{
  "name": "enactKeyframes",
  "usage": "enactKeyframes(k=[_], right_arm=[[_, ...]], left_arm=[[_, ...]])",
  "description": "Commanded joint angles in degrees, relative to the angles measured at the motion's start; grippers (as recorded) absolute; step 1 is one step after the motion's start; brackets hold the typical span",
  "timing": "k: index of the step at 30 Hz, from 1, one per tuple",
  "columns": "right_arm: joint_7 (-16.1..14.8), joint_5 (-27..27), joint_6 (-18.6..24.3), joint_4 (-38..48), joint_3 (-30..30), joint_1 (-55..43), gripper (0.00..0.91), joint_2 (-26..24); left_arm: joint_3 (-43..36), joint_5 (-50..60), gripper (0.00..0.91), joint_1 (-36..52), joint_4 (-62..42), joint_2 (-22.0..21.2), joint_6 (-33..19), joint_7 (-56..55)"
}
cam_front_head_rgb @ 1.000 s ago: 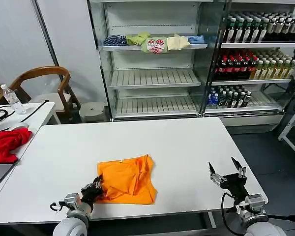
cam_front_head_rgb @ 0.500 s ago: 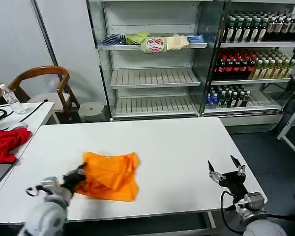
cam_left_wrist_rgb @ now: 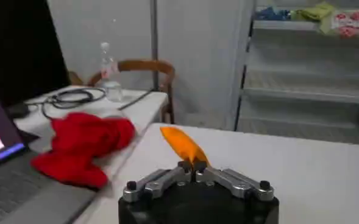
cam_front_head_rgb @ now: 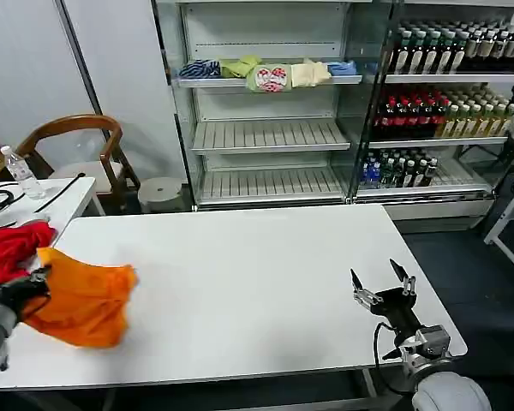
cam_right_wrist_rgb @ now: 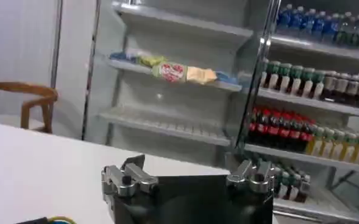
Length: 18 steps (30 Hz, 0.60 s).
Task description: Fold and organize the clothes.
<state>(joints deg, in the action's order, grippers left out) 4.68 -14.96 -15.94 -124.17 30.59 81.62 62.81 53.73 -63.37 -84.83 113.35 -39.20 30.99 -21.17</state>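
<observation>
Pinched together on a fold of the orange T-shirt point(cam_front_head_rgb: 84, 301), the left gripper point(cam_front_head_rgb: 36, 287) sits at the white table's point(cam_front_head_rgb: 240, 282) left edge, while the right gripper point(cam_front_head_rgb: 381, 285) hovers with its jaws spread wide above the table's right front corner. Behind the table, the open shelf unit point(cam_front_head_rgb: 270, 137) carries a row of small folded garments point(cam_front_head_rgb: 265, 74) on its upper shelf, and the cooler point(cam_front_head_rgb: 454, 103) beside it is stocked with rows of bottles. From the left jaws the T-shirt hangs as a broad sheet over the table's left front part, just beside the red cloth point(cam_front_head_rgb: 13, 248) lying on the neighbouring side table point(cam_front_head_rgb: 64, 201); in the left wrist view an orange tip point(cam_left_wrist_rgb: 182, 145) rises from between the closed fingertips. Compared with half a second ago, the T-shirt has been dragged from the table's middle-left to its left edge, and the right gripper has barely shifted.
</observation>
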Motion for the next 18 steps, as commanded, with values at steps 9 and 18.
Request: enactKeyframes(k=[9,18], right_arm=[[-0.16,1.09,-0.07,-1.99,6.33,5.86,0.907,1.11],[-0.6,1.79,-0.44,-3.17,8.52,6.98,0.907,2.46]], left_arm=[[-56.15,39.28,0.0,11.62,15.48,-25.25,1.58,5.39],[-56.91,36.88,0.01,20.78,6.61,-35.14,1.86,-0.27]])
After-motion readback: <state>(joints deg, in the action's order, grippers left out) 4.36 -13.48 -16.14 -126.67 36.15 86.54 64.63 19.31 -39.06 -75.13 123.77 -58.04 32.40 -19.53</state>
